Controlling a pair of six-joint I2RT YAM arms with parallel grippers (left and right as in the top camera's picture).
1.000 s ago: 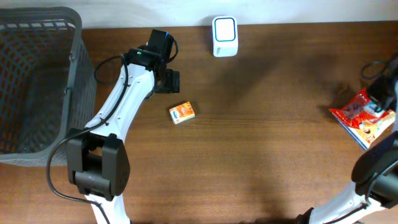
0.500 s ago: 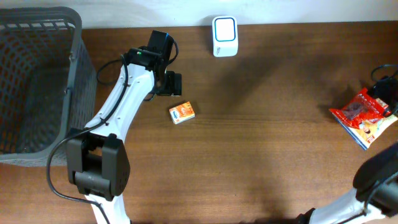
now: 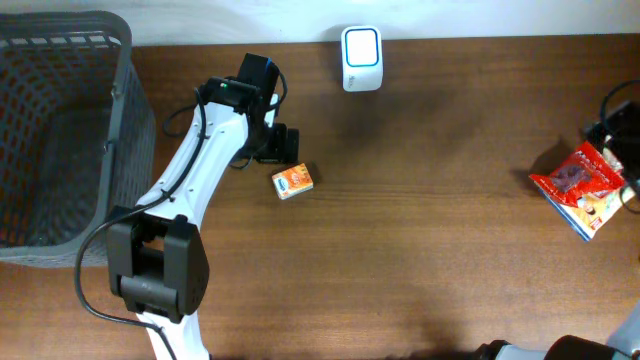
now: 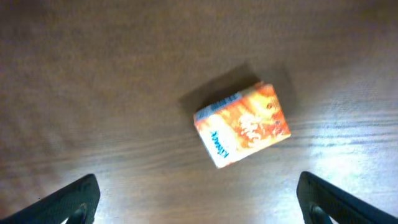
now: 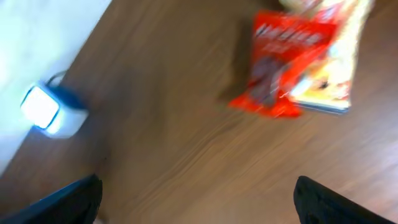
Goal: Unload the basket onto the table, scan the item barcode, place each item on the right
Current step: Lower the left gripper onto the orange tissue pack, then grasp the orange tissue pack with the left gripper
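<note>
The left pincer hangs with its jaws spread wide and empty. The one small orange cardboard box lies on the brown wooden table just ahead of it, untouched. The right pincer is likewise spread and empty. Ahead of it, one red foil packet lies on one yellow flat pack, with one white plastic scanner off to its left.

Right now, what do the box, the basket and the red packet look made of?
Box: looks like printed cardboard, fairly matte, with crisp folded edges. Basket: likely moulded grey plastic, judging by its regular mesh walls. Red packet: probably thin plastic film, with a crinkled outline and some sheen; the wrist view is too blurred to confirm.
</note>
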